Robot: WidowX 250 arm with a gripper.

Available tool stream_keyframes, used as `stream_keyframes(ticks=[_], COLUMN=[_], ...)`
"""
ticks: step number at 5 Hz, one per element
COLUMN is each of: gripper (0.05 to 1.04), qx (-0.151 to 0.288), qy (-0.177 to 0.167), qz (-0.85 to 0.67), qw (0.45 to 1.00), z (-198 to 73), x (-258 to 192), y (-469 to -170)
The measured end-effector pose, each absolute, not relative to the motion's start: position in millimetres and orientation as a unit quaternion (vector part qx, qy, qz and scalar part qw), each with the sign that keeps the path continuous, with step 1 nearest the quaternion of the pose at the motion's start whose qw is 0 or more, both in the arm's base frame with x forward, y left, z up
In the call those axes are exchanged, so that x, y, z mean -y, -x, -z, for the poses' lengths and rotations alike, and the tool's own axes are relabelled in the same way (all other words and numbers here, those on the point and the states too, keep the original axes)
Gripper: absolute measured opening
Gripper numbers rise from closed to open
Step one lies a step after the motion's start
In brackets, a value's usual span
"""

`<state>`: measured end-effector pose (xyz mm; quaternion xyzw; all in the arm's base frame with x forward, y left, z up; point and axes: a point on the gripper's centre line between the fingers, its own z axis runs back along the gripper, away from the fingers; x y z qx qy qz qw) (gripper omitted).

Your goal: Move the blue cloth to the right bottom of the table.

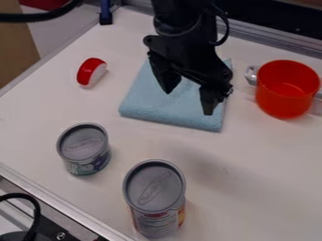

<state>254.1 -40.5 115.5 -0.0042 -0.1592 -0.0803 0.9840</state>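
short can (84, 143), left of centre, upright. red-and-white piece (91, 72) upper left, apart from the cloth. tall can (154, 186) bottom centre, upright, well below the cloth. folded light blue cloth (166, 110) upper centre, flat on the white table (264, 160), partly hidden under the arm. black gripper (189, 102) over the cloth, released, nothing grasped, fingers spread; can't tell if the tips touch the fabric. red pot (286, 92) at right, metal handle toward the cloth, near its right edge.

step in hand, as judged: grasp the cloth. go straight down, pinch a good fold of fabric, not just the top layer, close firmly, lift enough that hanging corners don't drag. soft stuff, likely droops or unfolds.

edges and room: metal rail along the top, another frame strip lower left, both away from the route. bare table runs from below the cloth to the lower right. carry between tall can and pot; a trailing corner could snag the handle or knock the can.
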Motion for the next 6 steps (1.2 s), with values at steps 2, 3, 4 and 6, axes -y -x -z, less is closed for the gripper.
stream_keyframes(ticks=[2,3,4,6], gripper=[0.997,0.997,0.967,0.414], qx=[0.139,0.144,0.147,0.124], qy=[-0.01,-0.034,-0.055,-0.034], qz=[0.067,0.014,-0.022,-0.152], qw=[0.988,0.989,0.987,0.98], z=[-97.4,-82.1,-67.2,-56.7], x=[36.9,22.1,1.1,-28.4], y=[-272.6,-303.0,-320.3,-348.9])
